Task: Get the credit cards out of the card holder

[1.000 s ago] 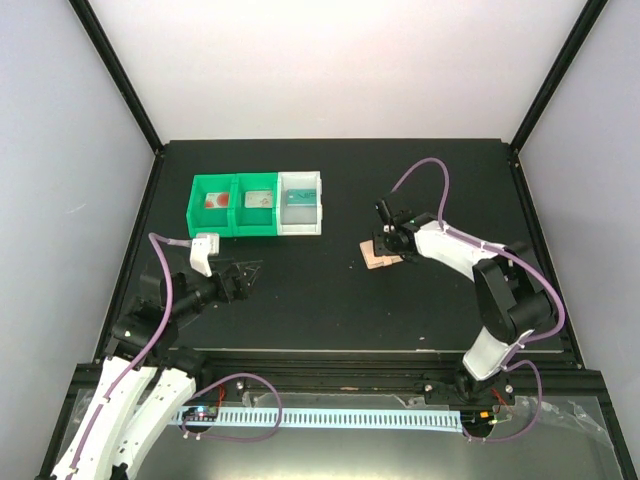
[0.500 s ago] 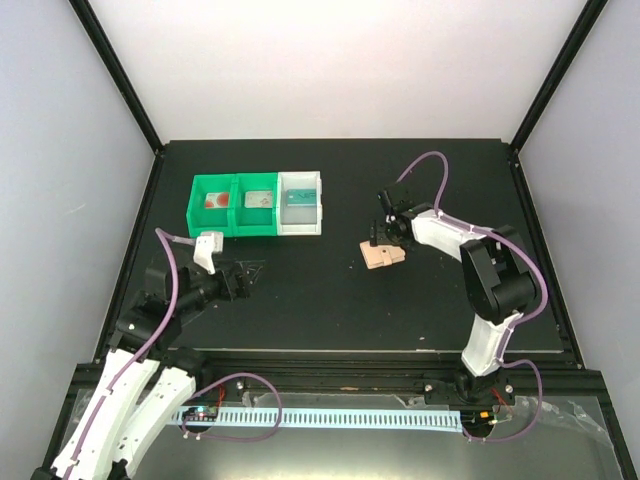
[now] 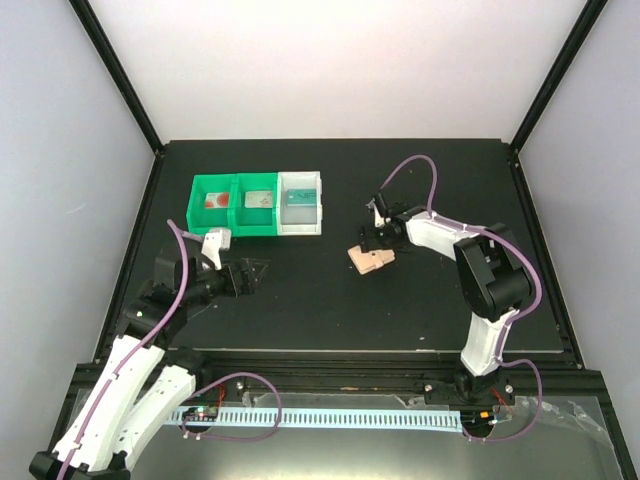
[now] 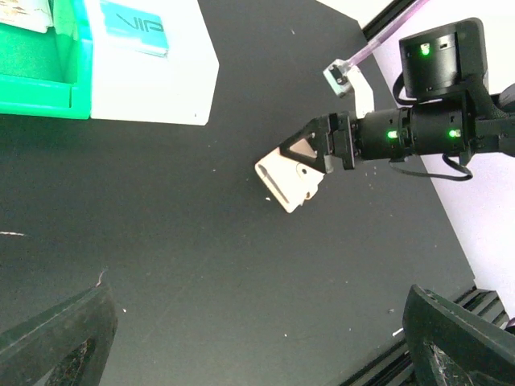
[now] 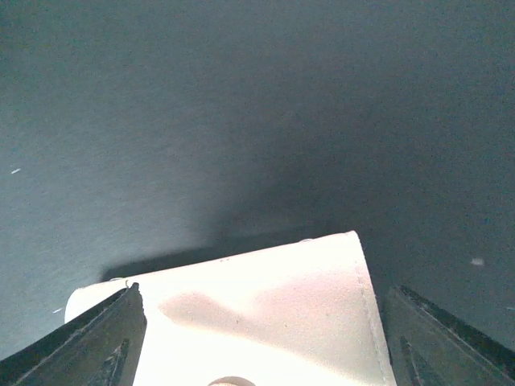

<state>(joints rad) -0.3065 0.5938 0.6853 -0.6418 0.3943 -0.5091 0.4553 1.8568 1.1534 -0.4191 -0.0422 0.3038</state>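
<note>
Two grippers are in view, one on each arm. The right gripper point(image 4: 299, 157) has its jaws spread, and the end of the one card holder point(image 4: 286, 181) lies between its tips. The right wrist view shows the tan outer face filling the gap from one dark finger point(image 5: 84, 342) to the other. Whether the tips press on it cannot be told. The left gripper point(image 3: 250, 272) is spread wide with nothing between its fingers point(image 4: 56, 346).

The card holder lies flat on the black table point(image 3: 330, 310), right of the bins and well apart from them. Its tan side is up and its small tab points to the right.

Three credit cards are visible, and none of them is in the card holder. Three compartments stand in one row at the back left, two green and one white, and each holds a single card. The red-pink card point(image 3: 214, 200) lies in the left green compartment point(image 3: 196, 212). The grey card point(image 3: 259, 199) lies in the second green compartment point(image 3: 257, 229). The teal card point(image 4: 133, 27) lies in the white bin point(image 4: 153, 92).

The right arm folds at its elbow on the right and reaches leftward, its wrist low over the table. The left arm stretches forward from its base, with its gripper pointing right towards the middle of the table, near the bins but apart from them
</note>
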